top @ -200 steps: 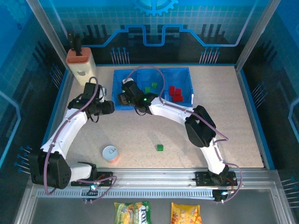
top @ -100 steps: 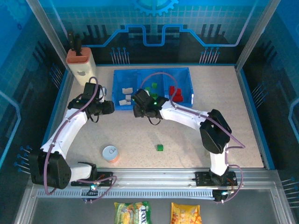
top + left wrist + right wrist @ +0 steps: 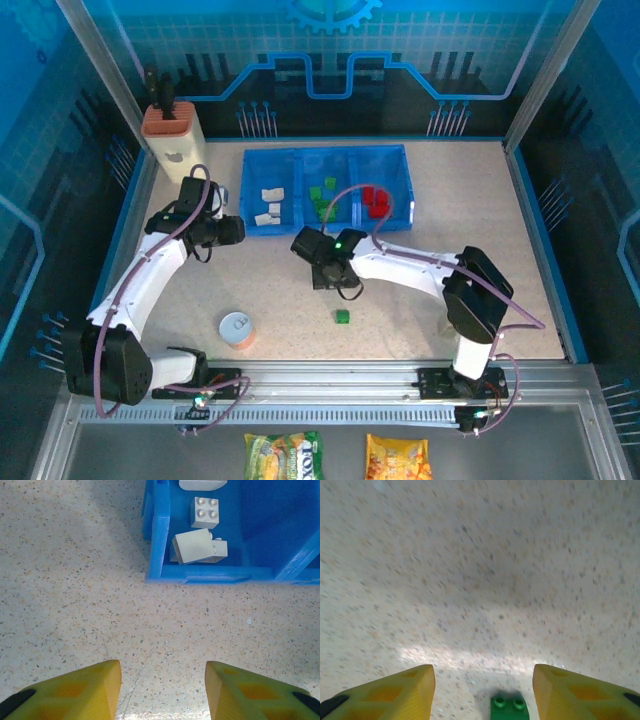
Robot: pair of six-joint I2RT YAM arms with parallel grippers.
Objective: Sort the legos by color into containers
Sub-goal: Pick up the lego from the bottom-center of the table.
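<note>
TRAY: bright blue translucent plastic tray [image 3: 325,150], three compartments; cream-white bricks [image 3: 268,205] held in left, green bricks [image 3: 322,193] in middle, red bricks [image 3: 374,200] in right | LOOSE: small green plastic brick [image 3: 343,317] left on speckled table [image 3: 500,250], near right gripper [image 3: 482,680]; jaws spread, nothing pinched | left gripper [image 3: 162,690] placed just before tray's left corner; jaws spread, empty

one overhead view, two close wrist views
the top camera looks down from above the near edge over the whole table [image 3: 520,250]. the left wrist camera looks closely past the left gripper [image 3: 163,690] at the near left corner of the blue tray [image 3: 159,555]. the right wrist camera, low behind the right gripper [image 3: 483,692], shares the loose green brick [image 3: 507,709] with the overhead view.
</note>
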